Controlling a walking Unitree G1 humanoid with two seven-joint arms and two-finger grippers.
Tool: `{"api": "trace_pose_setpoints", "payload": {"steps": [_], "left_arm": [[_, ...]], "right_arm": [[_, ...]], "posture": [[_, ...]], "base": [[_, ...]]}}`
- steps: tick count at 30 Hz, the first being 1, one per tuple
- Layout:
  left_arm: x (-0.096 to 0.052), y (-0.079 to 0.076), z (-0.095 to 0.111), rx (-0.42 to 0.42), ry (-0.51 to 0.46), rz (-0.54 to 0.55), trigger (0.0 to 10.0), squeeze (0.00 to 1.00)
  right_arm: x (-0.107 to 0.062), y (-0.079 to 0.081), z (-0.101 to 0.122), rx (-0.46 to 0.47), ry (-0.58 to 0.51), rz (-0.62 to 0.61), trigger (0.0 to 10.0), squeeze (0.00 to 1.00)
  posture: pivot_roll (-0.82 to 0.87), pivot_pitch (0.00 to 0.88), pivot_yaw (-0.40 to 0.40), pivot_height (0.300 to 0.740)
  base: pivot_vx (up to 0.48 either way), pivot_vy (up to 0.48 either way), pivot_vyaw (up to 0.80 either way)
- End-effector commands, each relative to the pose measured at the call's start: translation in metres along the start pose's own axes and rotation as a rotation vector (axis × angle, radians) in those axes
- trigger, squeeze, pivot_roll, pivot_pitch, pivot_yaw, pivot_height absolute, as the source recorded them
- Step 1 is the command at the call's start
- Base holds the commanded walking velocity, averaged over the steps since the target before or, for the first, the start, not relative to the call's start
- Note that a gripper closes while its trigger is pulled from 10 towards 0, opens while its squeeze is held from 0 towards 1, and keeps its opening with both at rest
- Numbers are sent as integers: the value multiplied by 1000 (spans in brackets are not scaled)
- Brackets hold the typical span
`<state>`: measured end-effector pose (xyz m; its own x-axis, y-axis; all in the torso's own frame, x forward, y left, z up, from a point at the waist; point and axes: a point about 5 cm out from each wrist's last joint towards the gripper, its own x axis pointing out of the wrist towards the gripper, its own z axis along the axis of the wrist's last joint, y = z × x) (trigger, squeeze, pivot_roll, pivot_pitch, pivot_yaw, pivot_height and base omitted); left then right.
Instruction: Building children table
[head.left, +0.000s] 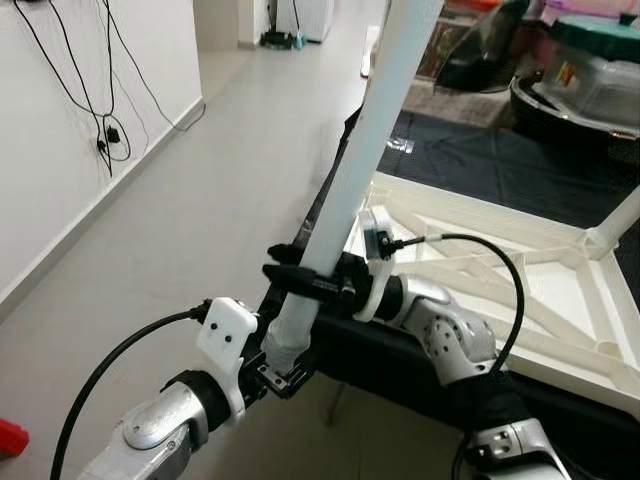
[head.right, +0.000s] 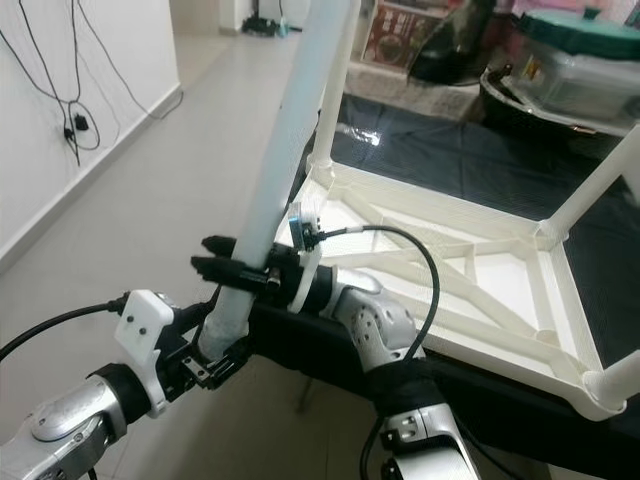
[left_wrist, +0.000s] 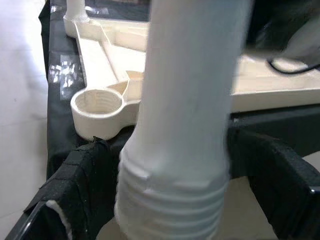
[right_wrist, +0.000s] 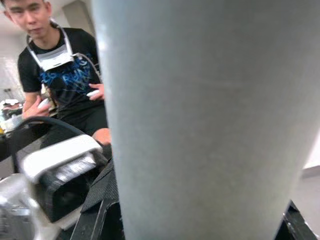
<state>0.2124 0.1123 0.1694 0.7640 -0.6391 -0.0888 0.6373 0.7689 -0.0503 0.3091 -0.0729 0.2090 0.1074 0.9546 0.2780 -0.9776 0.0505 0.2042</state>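
Legs (head.right: 590, 195) are already fitted at 3 corners of the upturned tabletop (head.right: 440, 270); beside its empty socket (left_wrist: 96, 104), the last leg (head.left: 345, 190) is gripped by left gripper (head.left: 285, 365) and right gripper (head.left: 300, 278).

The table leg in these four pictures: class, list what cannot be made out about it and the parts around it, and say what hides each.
- Upper end of the table leg: cut off by the top edge in both eye views.
- Left gripper: its fingertips are hidden behind the leg's threaded end.
- Near edge of the upturned table frame: hidden by the right arm.
- Empty threaded socket: its depth is blurred in the left wrist view.
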Motion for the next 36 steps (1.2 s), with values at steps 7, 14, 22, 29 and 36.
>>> {"api": "trace_pose_setpoints", "payload": {"steps": [7, 14, 22, 29, 36], "left_arm": [[2, -4, -13, -31, 54, -22, 10000, 0], [3, -3, -15, -41, 58, -24, 10000, 0], [4, -4, -15, -44, 54, -40, 10000, 0], [5, -8, -16, -51, 50, -61, 10000, 0], [6, -19, -15, -76, 47, -160, 10000, 0]], "right_arm": [[1, 11, 1, 6, -1, 60, 0, 0], [4, 18, 1, 11, 0, 89, 0, 0], [9, 25, -1, 27, -1, 118, 0, 0], [12, 28, -7, 33, 11, 124, 0, 0], [14, 28, -10, 27, 16, 117, 0, 0]], "posture": [[196, 57, -117, 740], [195, 58, -116, 740], [192, 57, -115, 740], [191, 52, -113, 740], [189, 46, -111, 740]], "base": [[0, 0, 0], [0, 0, 0], [0, 0, 0], [0, 0, 0], [0, 0, 0]]}}
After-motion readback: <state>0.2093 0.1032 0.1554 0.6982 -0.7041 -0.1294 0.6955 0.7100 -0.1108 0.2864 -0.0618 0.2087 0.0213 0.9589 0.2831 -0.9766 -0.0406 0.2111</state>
